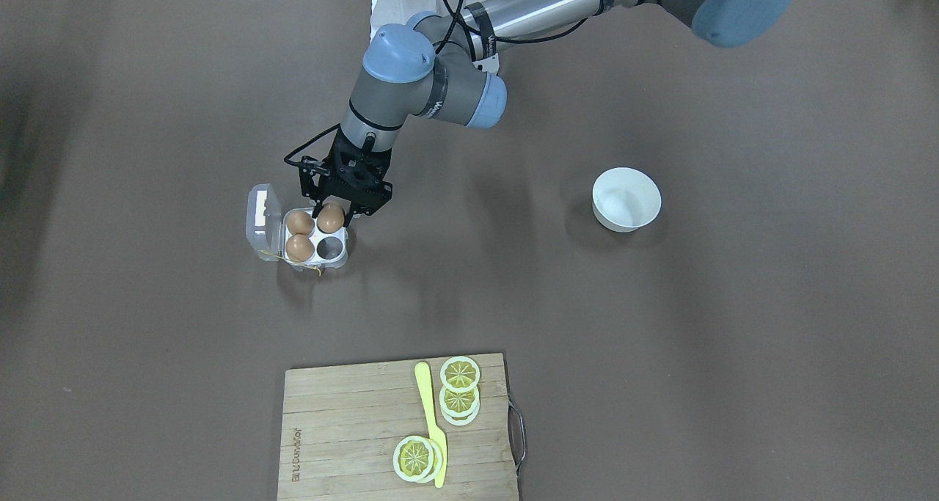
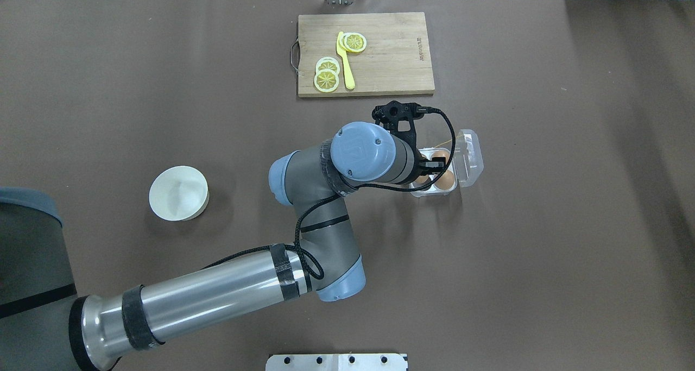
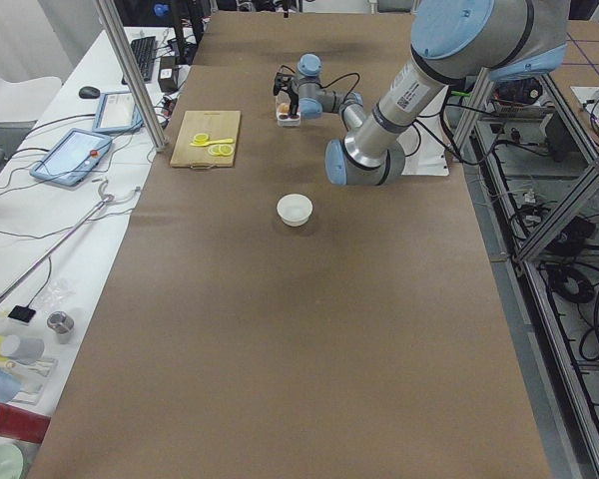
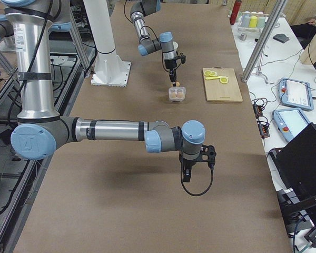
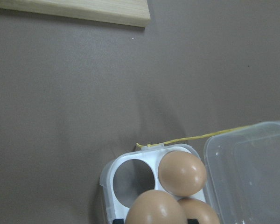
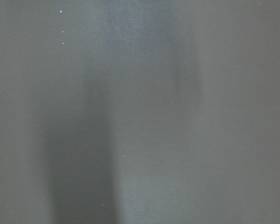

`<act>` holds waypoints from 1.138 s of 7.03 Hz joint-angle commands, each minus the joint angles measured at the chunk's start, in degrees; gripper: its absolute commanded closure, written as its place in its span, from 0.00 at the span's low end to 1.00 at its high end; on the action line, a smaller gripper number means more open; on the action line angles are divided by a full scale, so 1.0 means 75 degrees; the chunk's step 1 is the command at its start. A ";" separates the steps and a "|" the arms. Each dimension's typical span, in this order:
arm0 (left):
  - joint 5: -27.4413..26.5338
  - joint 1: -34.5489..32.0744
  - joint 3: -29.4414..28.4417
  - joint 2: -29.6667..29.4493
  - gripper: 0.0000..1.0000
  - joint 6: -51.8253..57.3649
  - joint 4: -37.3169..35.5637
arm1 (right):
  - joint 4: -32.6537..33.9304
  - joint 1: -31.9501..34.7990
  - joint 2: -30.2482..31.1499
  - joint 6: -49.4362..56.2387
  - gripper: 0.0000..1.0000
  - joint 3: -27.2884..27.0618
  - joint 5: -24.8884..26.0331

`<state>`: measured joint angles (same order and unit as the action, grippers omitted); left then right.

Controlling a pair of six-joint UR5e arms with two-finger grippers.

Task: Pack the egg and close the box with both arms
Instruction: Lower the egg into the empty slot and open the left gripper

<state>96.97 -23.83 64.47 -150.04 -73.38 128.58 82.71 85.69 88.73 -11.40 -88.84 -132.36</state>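
Observation:
The clear box (image 1: 323,264) lies open on the brown table, its lid (image 1: 262,218) folded back. Two brown eggs (image 1: 299,223) (image 1: 299,248) sit in its cups and one cup (image 1: 331,248) is empty. My left gripper (image 1: 331,219) is shut on a third egg (image 1: 331,217), held just over the fourth cup. In the left wrist view that egg (image 5: 156,209) fills the bottom, above the box (image 5: 109,175). My right gripper (image 4: 185,176) hangs low over bare table far from the box; I cannot tell whether it is open or shut.
A round white bowl (image 1: 626,199) stands on the table towards the left arm's side. A wooden cutting board (image 1: 345,428) with lemon slices (image 1: 460,373) and a yellow knife (image 1: 431,420) lies at the far edge. The white stand (image 1: 389,2) is at the robot's base.

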 commanded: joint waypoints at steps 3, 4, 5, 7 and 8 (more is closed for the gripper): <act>-0.0074 0.0048 -0.0077 -0.0151 0.59 0.0128 0.0001 | 0.0000 0.0000 -0.0006 0.0009 0.00 0.0009 0.0000; -0.0074 0.0060 -0.0077 -0.0151 0.55 0.0128 0.0001 | 0.0000 0.0000 -0.0006 0.0009 0.00 0.0009 0.0000; -0.0074 0.0060 -0.0089 -0.0151 0.55 0.0128 0.0001 | 0.0000 0.0000 -0.0006 0.0009 0.00 -0.0002 0.0000; -0.0132 0.0060 -0.0089 -0.0151 0.54 0.0128 0.0001 | -0.0012 0.0000 -0.0030 0.0020 0.00 0.0009 0.0000; -0.0179 0.0083 -0.0112 -0.0151 0.54 0.0128 0.0001 | -0.0012 0.0000 -0.0030 0.0044 0.00 0.0009 0.0000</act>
<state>96.04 -23.32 63.75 -151.17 -72.42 128.58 82.65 85.69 88.55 -11.24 -88.81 -132.36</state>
